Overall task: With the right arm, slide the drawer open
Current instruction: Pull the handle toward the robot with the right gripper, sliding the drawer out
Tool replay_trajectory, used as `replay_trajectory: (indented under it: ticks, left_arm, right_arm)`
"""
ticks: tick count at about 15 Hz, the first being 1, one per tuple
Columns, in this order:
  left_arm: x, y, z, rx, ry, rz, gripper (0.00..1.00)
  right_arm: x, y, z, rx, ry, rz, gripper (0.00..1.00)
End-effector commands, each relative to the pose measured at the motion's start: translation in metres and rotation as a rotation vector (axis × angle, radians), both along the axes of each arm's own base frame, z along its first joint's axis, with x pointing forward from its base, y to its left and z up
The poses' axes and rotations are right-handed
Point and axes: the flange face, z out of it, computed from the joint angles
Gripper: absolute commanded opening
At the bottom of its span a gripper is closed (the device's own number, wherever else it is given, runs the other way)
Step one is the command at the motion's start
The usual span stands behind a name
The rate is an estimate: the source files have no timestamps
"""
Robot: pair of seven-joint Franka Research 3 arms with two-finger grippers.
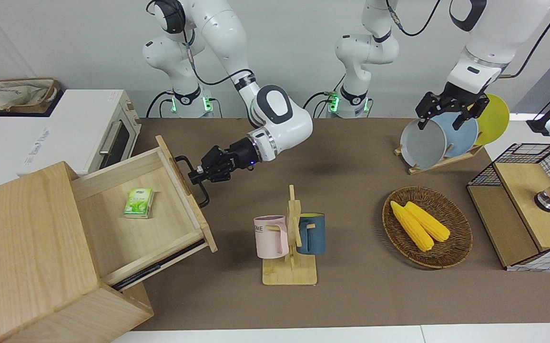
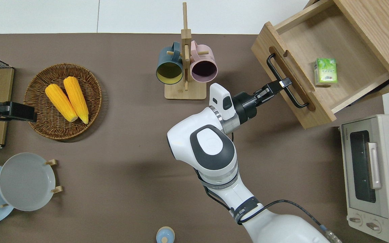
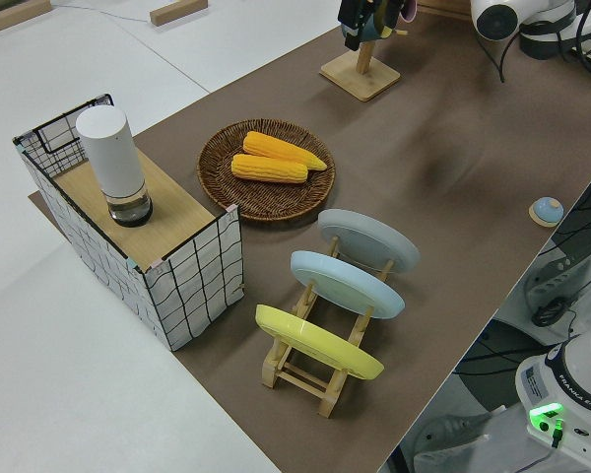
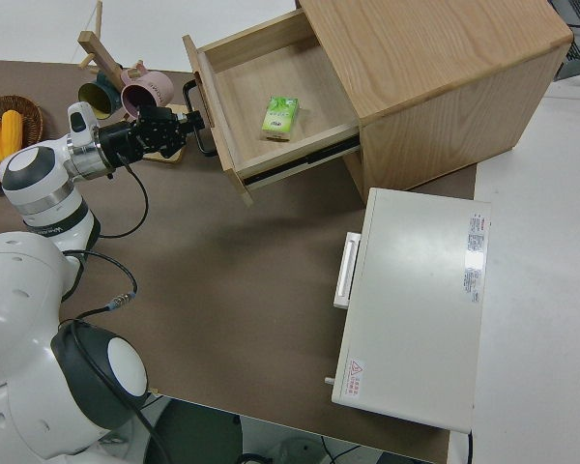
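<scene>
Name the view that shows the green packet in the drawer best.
The overhead view: the green packet lies unobstructed on the floor of the drawer. The front and right side views show it smaller, at an angle; the left side view misses it.

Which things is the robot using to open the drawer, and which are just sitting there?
In the job:
drawer, pulled out
its black handle
right tool, gripping the handle

Just sitting there:
green packet in the drawer
mugs on their stand
corn basket
plates in the rack
toaster oven
left arm, parked
</scene>
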Motion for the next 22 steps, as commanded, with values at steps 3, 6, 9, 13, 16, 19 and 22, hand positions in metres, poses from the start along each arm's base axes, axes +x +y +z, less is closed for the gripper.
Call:
replay_trajectory:
  ticks: [3,6,9,13,16,19,22]
  left_arm:
    - [0.004,0.000,0.003,0.017,-0.009,-0.006,1.00]
    - [0.004,0.000,0.003,0.017,-0.009,-0.006,1.00]
    - [0.004,0.000,0.003,0.017,-0.009,-0.006,1.00]
    - [0.004,0.000,0.003,0.017,-0.009,-0.006,1.00]
    - [0.004,0.000,0.003,0.018,-0.009,-0.006,1.00]
    - [0.004,0.000,0.003,0.018,-0.009,-0.006,1.00]
    - [0.004,0.000,0.003,0.017,-0.009,-0.006,1.00]
  right_arm:
    - [-0.010,0.037,0.030,0.009,-0.032,0.028,0.000]
    - [-0.017,0.045,0.033,0.020,-0.031,0.022,0.000]
    - [-0.024,0.055,0.035,0.021,-0.035,0.026,0.000]
    - [-0.024,0.055,0.036,0.020,-0.033,0.026,0.000]
    - [-0.023,0.054,0.034,0.018,-0.031,0.028,0.027]
    - [-0.017,0.049,0.028,0.012,-0.030,0.030,0.079]
    - [-0.015,0.048,0.020,0.004,-0.029,0.028,0.193]
